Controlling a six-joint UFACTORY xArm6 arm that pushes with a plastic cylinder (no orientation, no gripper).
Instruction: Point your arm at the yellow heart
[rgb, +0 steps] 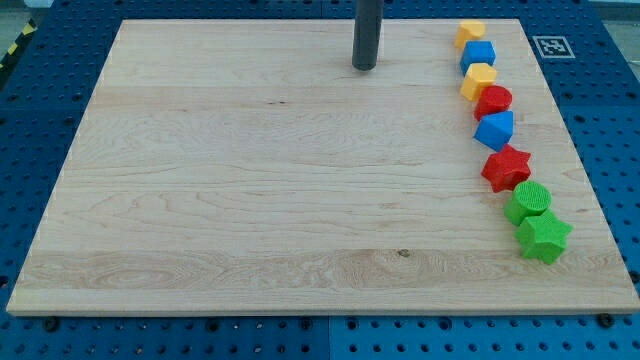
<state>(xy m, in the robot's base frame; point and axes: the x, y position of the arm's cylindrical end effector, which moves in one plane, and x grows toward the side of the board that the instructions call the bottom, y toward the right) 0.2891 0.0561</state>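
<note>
Up at the view's top, my tip (364, 66) sits well left of the yellow heart (478, 81); the approach remains. No fingers here, nothing held.

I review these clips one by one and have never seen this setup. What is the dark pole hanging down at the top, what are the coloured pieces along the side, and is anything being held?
There is one camera view, looking down at a slant on a pale wooden board lying on a blue perforated table.

The dark pole is the end of a robot arm. It has no hand; it is a plain rod, and my tip only pushes things along the board. Nothing is held.

Down the view's right edge runs a column of small blocks, from the top: a yellow block, a blue cube, a second yellow block, a red round block, a blue block, a red star, a green round block and a green star. Which yellow one is the heart I cannot tell.

My tip stands near the view's top, left of the column, touching no block.
</note>
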